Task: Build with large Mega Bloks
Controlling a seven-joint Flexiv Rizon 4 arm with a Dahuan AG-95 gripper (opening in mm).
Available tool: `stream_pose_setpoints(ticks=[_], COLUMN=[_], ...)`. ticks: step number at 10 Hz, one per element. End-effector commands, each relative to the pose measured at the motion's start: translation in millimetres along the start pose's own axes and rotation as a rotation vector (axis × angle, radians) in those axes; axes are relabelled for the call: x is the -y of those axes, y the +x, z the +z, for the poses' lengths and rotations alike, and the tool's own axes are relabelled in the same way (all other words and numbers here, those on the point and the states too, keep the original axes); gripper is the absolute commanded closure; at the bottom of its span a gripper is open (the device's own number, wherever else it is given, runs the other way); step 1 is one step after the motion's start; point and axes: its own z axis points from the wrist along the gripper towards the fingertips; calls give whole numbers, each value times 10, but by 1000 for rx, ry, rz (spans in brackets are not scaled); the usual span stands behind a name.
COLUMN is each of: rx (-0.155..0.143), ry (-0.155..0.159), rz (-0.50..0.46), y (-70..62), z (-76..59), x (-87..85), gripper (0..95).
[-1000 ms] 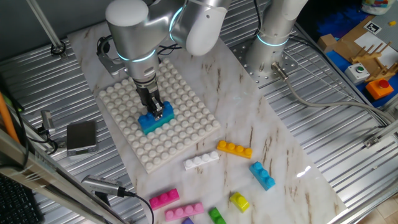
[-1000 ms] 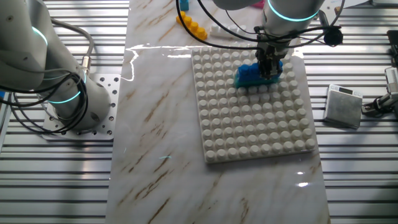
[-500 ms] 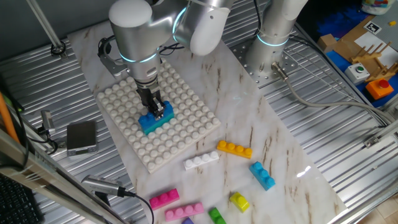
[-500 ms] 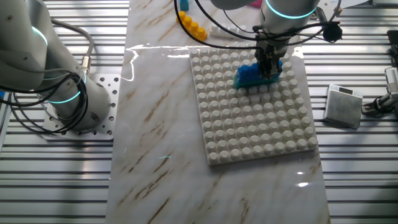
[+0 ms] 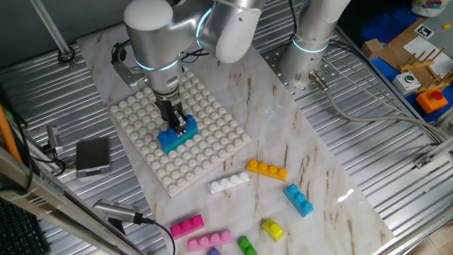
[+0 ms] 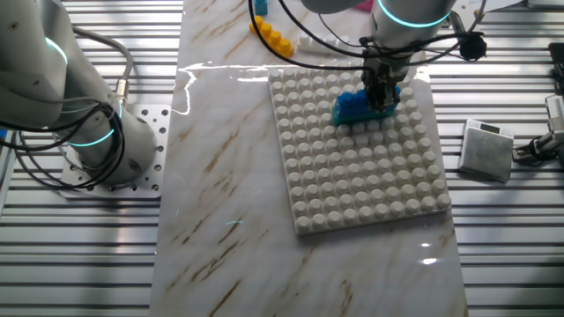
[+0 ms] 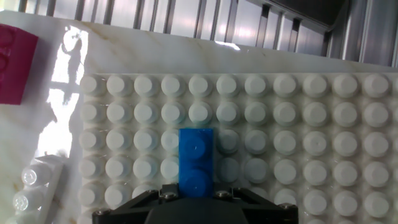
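mostly marble tabletop (image 5: 283,134), ribbed metal bench (image 5: 396,156) around.

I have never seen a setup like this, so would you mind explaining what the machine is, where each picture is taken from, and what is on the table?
It is a robot arm with a two-fingered gripper at its end. Two pictures come from fixed cameras that look at the marble table from different sides; the third comes from a camera on the hand that looks down along the fingers. On the table lies a white studded baseplate. The jaws are closed on a blue brick that sits on a teal brick on the plate. Loose bricks lie beside the plate: a white brick, an orange brick, a light blue brick, two pink bricks, a yellow brick and a green brick. A second arm stands by.
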Motion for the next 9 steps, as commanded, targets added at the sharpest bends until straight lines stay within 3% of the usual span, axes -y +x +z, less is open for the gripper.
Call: stream_pose_setpoints(ticks=[1,4,9], rx=[6,15,22], ry=[14,31,33], rz=[-11,-34,-43], y=[4,3,1], z=[64,68,76], x=[6,7,10], gripper=[950,950,950])
